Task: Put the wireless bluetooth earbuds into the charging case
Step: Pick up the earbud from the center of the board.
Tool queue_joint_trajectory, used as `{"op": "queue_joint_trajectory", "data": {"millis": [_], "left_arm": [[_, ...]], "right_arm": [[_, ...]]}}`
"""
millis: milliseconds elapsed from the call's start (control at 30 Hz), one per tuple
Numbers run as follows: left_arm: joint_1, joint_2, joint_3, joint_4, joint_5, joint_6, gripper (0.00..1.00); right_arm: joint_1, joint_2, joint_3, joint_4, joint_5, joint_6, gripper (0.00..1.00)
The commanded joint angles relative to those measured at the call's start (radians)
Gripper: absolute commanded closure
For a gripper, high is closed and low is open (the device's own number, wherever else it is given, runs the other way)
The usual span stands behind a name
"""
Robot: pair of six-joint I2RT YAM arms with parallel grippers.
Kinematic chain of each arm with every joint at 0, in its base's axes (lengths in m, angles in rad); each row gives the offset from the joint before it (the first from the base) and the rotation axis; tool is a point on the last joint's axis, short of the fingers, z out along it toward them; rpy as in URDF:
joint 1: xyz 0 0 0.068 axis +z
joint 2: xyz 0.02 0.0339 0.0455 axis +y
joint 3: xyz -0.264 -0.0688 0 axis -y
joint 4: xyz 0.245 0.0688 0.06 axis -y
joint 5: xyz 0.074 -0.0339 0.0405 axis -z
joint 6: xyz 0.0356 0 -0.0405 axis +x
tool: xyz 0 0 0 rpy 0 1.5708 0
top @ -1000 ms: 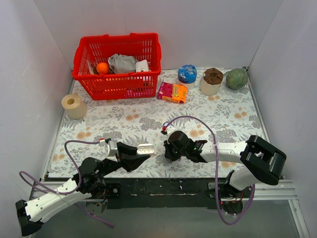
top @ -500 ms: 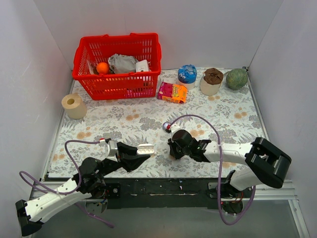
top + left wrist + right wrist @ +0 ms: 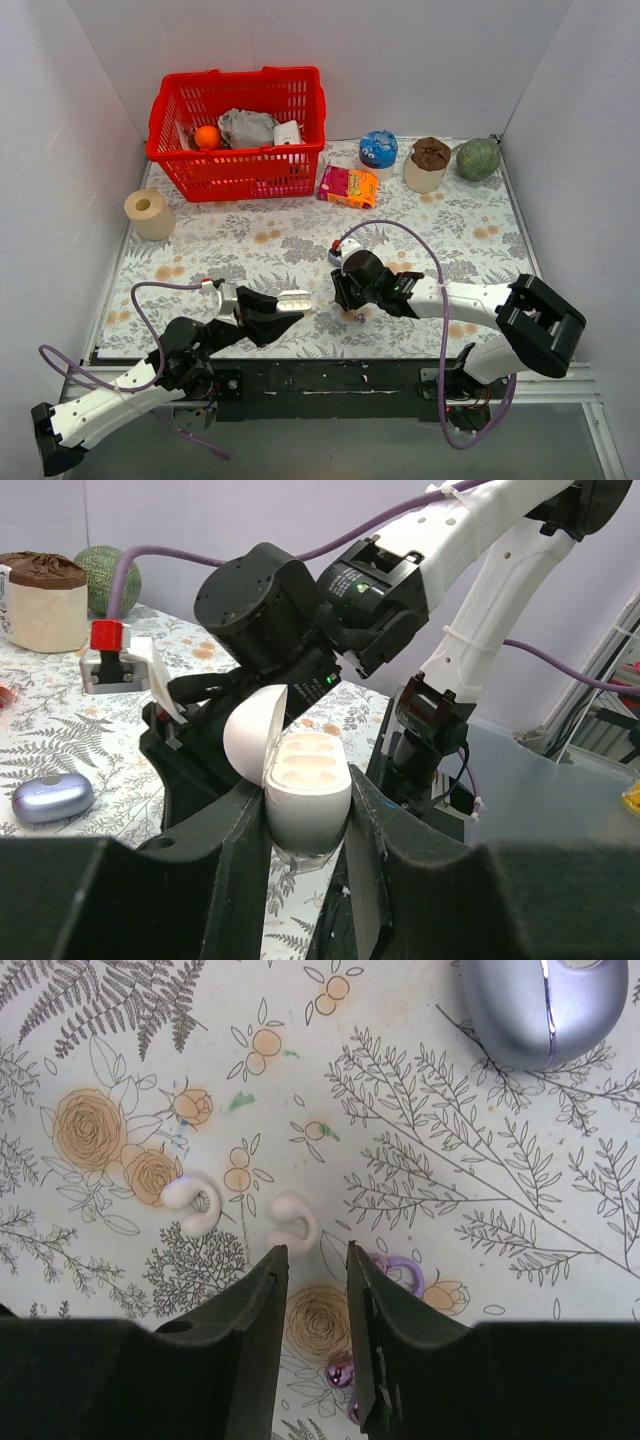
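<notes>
left gripper [image 3: 305, 805]: clamped on a white capsule case [image 3: 300, 770], which is held up off the floral mat [image 3: 120, 1020]. Its lid is flipped up and several sockets show inside. It is the task's charging case.

lavender pebble: lying free on the mat. No arm is touching it.

right gripper [image 3: 313, 1260]: pointing down at the mat near the lavender pebble. The jaws are parted by a narrow gap, the mat shows between the fingers, and they aren't clamped on anything.

purple beads: two shiny beads on the mat, well apart from the lavender pebble. They lie in the gap between the right fingers, close to the finger on the pebble's side. One is half hidden behind that finger, so I can't tell whether either bead touches it.

Loose bits on the mat:
- A purple ring [image 3: 400, 1272] lies between the beads and the lavender pebble, partly behind the same finger.
- The earbuds, two white hook-shaped pieces [image 3: 195, 1205], lie side by side, just past the fingertips, on the far side of the gripper from the lavender pebble.
</notes>
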Motion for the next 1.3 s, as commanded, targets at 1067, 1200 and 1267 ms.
{"op": "queue_joint_trajectory", "data": {"millis": [1067, 1200, 1267], "left_arm": [[0.002, 0.01, 0.021, 0.001, 0.001, -0.003, 1.0], [0.002, 0.002, 0.02, 0.003, 0.002, -0.004, 1.0], [0.002, 0.002, 0.018, 0.003, 0.001, -0.006, 1.0]], "right_arm": [[-0.029, 0.093, 0.128, -0.047, -0.034, 0.006, 0.57], [-0.029, 0.105, 0.131, -0.038, -0.05, 0.011, 0.56], [-0.029, 0.118, 0.134, -0.039, -0.056, 0.011, 0.56]]}}
